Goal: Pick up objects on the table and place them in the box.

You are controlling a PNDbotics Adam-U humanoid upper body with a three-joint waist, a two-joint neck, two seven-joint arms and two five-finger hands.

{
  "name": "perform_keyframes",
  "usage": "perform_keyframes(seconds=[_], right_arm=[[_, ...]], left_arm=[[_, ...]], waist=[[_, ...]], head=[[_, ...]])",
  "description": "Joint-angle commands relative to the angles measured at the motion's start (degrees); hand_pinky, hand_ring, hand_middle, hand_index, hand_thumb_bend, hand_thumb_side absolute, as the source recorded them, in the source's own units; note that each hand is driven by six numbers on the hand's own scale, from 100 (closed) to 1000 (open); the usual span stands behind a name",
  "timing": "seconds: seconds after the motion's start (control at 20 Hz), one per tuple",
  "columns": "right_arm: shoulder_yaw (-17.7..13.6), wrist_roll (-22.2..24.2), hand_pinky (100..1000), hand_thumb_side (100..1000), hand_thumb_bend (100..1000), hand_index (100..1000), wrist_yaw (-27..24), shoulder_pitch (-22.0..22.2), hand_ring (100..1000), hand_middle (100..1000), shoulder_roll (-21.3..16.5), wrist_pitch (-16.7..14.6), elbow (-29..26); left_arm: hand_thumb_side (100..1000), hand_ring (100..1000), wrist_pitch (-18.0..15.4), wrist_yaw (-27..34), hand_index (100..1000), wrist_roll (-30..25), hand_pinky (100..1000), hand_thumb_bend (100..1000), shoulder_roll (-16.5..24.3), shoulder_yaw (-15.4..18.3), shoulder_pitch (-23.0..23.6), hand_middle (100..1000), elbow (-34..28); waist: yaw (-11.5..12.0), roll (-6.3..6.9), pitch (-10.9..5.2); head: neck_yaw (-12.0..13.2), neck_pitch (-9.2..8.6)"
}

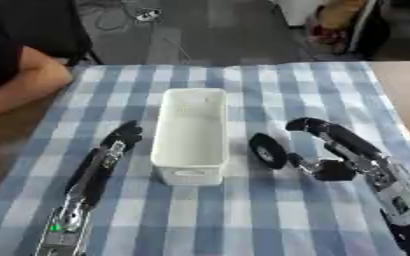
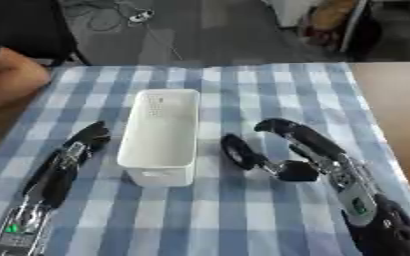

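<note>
In the left eye view, a small black wheel-like object is seen standing on edge on the checked cloth of the surface, just right of the white box. The right hand is curved toward it from the right: the fingers are open and stop short of it, to its far right, and the thumb comes in low on its near right side. The object is not pinched: the hand is open. The box is long and narrow, its long axis running from near to far, and nothing is seen inside it. The object lies left of the right palm, so the move toward the box is judged to be a short lift and carry to the left over the box's right wall. The left hand is held above the cloth left of the box, fingers straight and together, pointing far; it is well apart from the object, with the box between them.

In the right eye view, the black object shows a narrow gap of cloth between itself and the box. The right hand is the nearer one by far. Nothing stands between object and box; only the box wall has to be cleared. A person's arm rests at the far left corner of the surface, away from the task's things.
</note>
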Motion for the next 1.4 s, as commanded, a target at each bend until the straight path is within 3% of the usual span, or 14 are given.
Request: perform_keyframes(seconds=[0.05,0.65,0.8,0.85,0.9,0.95,1.0,1.15,1.25,1.4], right_arm=[[0.22,0.21,1000,720,292,907,1.18,-2.27,930,864,0.59,-0.65,1.73],[0.14,-0.93,1000,722,286,904,5.88,-5.14,925,859,3.98,-2.07,9.00],[0.05,-2.35,1000,693,248,847,6.61,-5.33,885,804,4.37,-2.26,9.14],[0.04,-3.01,999,679,219,819,6.86,-5.36,865,778,4.45,-2.24,9.07],[0.01,-3.87,965,653,122,769,7.11,-5.39,834,735,4.50,-2.15,8.93],[-0.06,-5.00,965,653,122,769,7.36,-5.37,834,735,4.52,-1.91,8.76],[-0.12,-6.25,879,569,100,625,7.63,-5.35,730,599,4.51,-1.54,8.62],[-0.23,-10.49,771,499,100,474,8.28,-5.23,582,469,4.52,0.10,8.33],[-0.21,-13.20,753,487,100,424,8.27,-5.14,552,423,4.56,1.24,8.28],[0.10,-15.40,754,488,100,419,8.37,-5.11,552,418,4.58,2.01,8.45]], left_arm=[[1000,880,-0.02,-0.10,867,-0.21,936,100,0.40,-0.34,-0.37,1000,-0.60],[1000,880,-0.10,-0.03,866,-0.46,937,100,0.18,-0.52,-0.44,1000,-0.48],[1000,881,-0.11,-0.01,866,-0.48,937,100,0.17,-0.53,-0.44,1000,-0.46],[1000,881,-0.12,0.00,866,-0.49,938,100,0.17,-0.54,-0.45,1000,-0.45],[1000,881,-0.13,0.00,866,-0.51,938,100,0.17,-0.55,-0.45,1000,-0.45],[1000,881,-0.13,-0.01,866,-0.51,938,100,0.17,-0.54,-0.45,1000,-0.44],[1000,881,-0.13,-0.01,866,-0.51,938,100,0.17,-0.54,-0.44,1000,-0.44],[1000,881,-0.14,-0.01,865,-0.52,938,100,0.18,-0.54,-0.43,1000,-0.42],[1000,881,-0.14,-0.02,865,-0.53,938,100,0.18,-0.54,-0.43,1000,-0.41],[1000,881,-0.14,-0.04,865,-0.53,938,100,0.19,-0.53,-0.43,1000,-0.40]], waist=[[0.06,0.01,-0.74],[0.41,0.21,-0.60],[0.38,0.27,-0.60],[0.39,0.28,-0.60],[0.38,0.29,-0.61],[0.37,0.29,-0.61],[0.36,0.29,-0.62],[0.34,0.28,-0.62],[0.33,0.28,-0.62],[0.32,0.29,-0.63]], head=[[-0.61,-0.70],[-1.12,-0.86],[-1.20,-0.88],[-1.22,-0.89],[-1.23,-0.90],[-1.25,-0.92],[-1.25,-0.95],[-1.27,-0.99],[-1.26,-0.99],[-1.28,-1.00]])
